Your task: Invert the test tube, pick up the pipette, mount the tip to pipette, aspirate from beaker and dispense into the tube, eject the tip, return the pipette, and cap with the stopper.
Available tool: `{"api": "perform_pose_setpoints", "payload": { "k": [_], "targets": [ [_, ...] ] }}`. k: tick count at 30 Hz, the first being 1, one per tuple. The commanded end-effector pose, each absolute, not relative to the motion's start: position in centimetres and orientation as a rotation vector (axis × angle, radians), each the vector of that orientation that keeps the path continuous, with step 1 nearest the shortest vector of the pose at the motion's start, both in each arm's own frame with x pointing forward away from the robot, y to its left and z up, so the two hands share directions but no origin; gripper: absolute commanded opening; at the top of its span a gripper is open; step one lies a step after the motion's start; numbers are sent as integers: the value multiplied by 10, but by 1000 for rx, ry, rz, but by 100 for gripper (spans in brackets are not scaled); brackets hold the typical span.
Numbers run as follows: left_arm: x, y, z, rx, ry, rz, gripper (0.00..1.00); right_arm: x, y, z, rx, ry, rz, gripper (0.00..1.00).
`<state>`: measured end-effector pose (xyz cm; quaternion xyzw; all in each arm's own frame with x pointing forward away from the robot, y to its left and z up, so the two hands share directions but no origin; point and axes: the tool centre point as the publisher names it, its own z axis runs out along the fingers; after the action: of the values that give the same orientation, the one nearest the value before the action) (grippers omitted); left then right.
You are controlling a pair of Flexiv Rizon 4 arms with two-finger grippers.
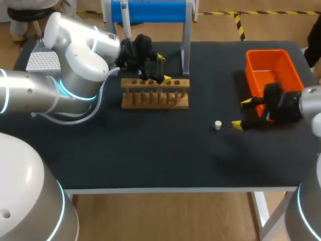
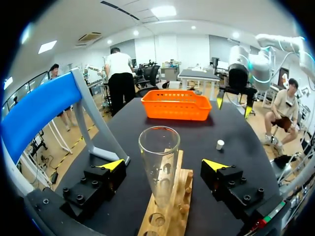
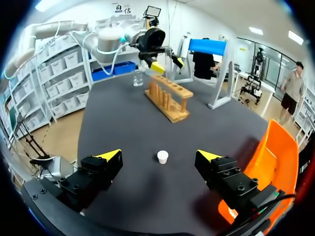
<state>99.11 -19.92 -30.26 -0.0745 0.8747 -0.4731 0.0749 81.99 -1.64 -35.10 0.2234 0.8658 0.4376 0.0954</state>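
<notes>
Beside orange basket (image 1: 266,51): right gripper (image 1: 241,113) spread near stopper (image 1: 218,125); left gripper (image 1: 163,68) spread, flanking tube (image 2: 158,162).

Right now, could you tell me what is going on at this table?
The left gripper is open around the tube, which stands mouth-up in the rack, and it does not touch the tube. The right gripper is open too, beside the basket. The stopper lies on the table just ahead of the right gripper. Neither arm holds anything.
</notes>
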Motion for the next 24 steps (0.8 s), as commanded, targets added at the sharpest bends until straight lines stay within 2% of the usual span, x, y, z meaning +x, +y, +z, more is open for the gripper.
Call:
{"api": "perform_pose_setpoints", "payload": {
  "k": [1,24],
  "targets": [
    [991,-199,-302,-223,2627,-1417,100,825,2,-368,676,2565,1250,100],
    [991,-199,-302,-223,2627,-1417,100,842,26,-415,775,2529,1163,100]
  ]
}}
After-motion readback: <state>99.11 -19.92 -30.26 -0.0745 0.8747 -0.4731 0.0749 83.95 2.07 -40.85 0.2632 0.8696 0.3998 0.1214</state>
